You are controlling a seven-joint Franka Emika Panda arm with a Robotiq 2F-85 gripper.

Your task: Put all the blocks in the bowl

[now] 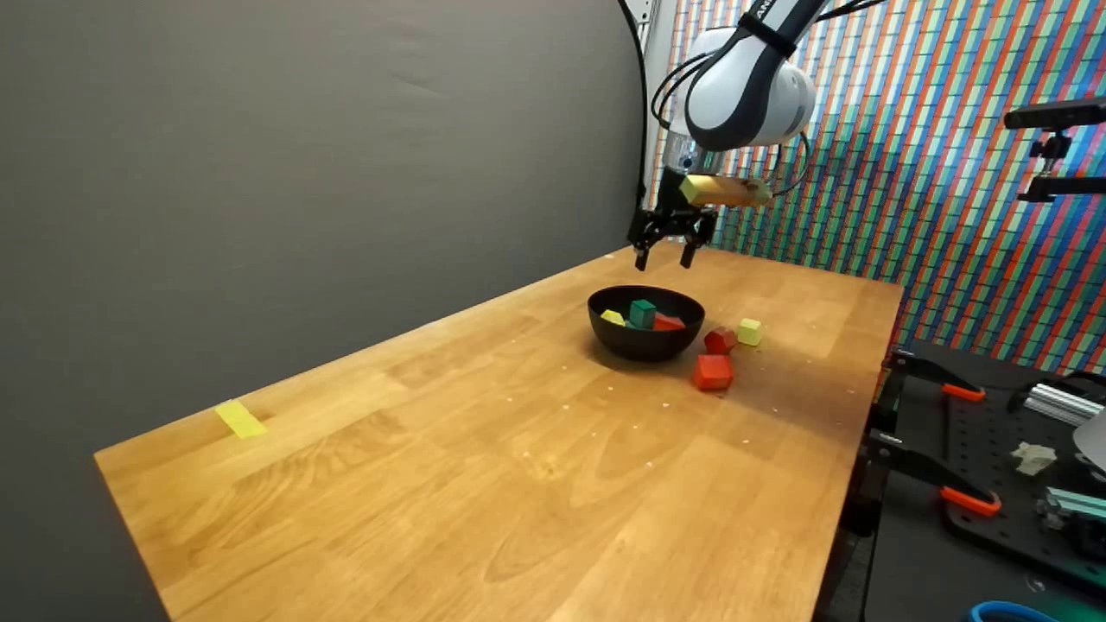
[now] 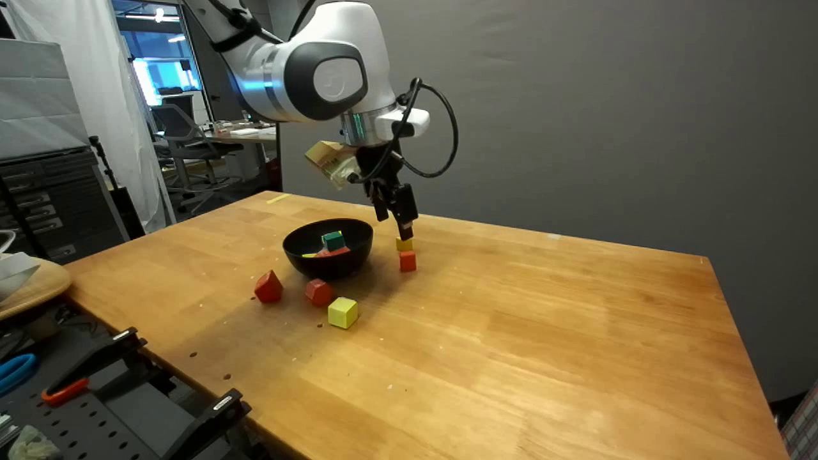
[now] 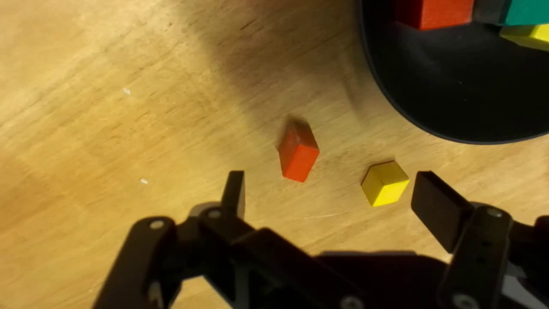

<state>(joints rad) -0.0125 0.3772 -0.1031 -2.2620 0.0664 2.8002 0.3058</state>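
Observation:
In the wrist view my gripper point(image 3: 330, 174) stands open and holds nothing. Below it on the table lie a yellow block point(image 3: 385, 183), near the right finger, and a red-orange block point(image 3: 299, 151) further left and ahead. The black bowl point(image 3: 454, 98) fills the upper right corner there. In an exterior view, green point(image 2: 333, 241), red point(image 2: 333, 252) and yellow point(image 2: 309, 255) blocks sit inside the bowl. Outside it rest a red wedge-like block point(image 2: 268, 287), another red block point(image 2: 319, 292) and a yellow cube point(image 2: 343, 312). The gripper point(image 1: 664, 263) hangs above the table beside the bowl.
A flat yellow strip point(image 1: 240, 418) lies at the table's edge. Black clamps with orange tips point(image 1: 937, 471) sit beside the table point(image 1: 518, 518). A grey wall point(image 1: 346, 173) runs along the long side. A wooden piece point(image 1: 726, 190) is fixed to the wrist.

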